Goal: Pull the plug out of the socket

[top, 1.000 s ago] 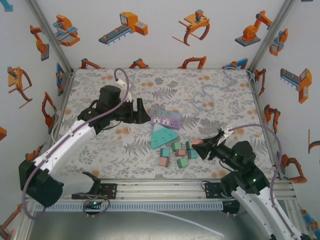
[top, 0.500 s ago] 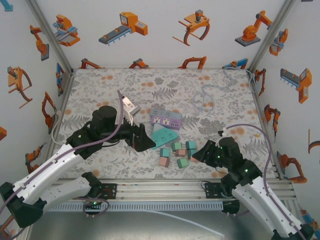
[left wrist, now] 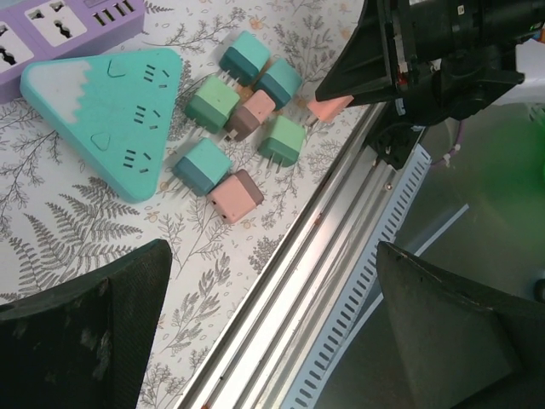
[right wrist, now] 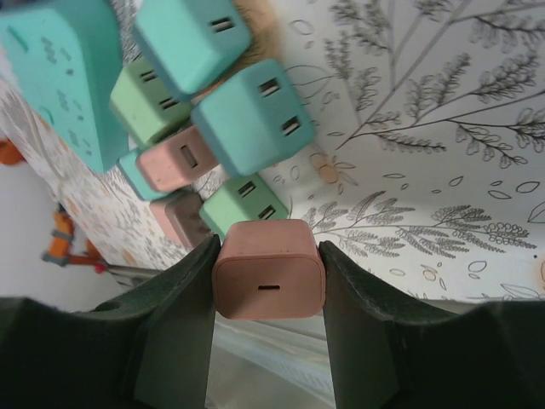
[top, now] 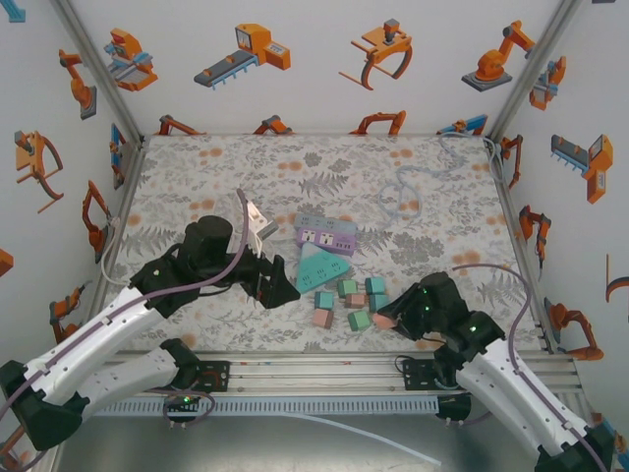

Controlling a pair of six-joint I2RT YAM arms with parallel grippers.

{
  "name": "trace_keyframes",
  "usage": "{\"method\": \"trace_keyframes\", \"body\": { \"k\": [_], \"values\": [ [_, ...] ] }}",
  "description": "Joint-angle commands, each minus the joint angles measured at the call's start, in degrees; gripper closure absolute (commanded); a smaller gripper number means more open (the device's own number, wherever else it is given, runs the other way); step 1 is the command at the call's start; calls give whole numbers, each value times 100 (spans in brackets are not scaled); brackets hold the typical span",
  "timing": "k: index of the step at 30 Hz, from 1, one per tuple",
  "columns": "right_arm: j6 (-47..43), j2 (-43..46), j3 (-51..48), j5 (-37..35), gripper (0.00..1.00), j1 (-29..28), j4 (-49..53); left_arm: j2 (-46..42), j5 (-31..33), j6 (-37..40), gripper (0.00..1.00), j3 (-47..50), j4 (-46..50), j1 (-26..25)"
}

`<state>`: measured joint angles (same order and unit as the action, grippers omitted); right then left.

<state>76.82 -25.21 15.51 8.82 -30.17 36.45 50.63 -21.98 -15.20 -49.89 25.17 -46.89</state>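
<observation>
Salmon-pink plug [right wrist: 268, 285] is clamped between the two fingers of the right gripper [right wrist: 268, 249], which are closed tight on its sides. It is off the teal triangular socket [top: 322, 265], near the front edge of the table [top: 197, 177], just beside a group of loose plugs [top: 346, 303]. The left gripper [left wrist: 272, 256] hangs above the table with jaws spread wide, holding and touching nothing. A purple power strip [top: 326, 234] touches the socket's far side.
</observation>
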Motion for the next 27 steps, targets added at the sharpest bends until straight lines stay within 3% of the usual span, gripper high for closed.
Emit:
{"method": "trace_keyframes", "body": {
  "k": [1,9,15,20,27],
  "values": [
    [1013,155,-201,-244,100,3,-209,-89,127,215,3,76,78,-31],
    [1295,-56,-250,-275,100,3,-97,-29,255,263,3,85,85,-30],
    [1349,-342,-289,-224,91,3,-359,8,325,265,3,85,85,-35],
    [1403,-458,-426,-131,77,3,-663,48,352,246,3,89,84,-31],
    [1242,-267,-281,-314,58,3,-203,43,422,245,3,93,93,-36]
  ]
}}
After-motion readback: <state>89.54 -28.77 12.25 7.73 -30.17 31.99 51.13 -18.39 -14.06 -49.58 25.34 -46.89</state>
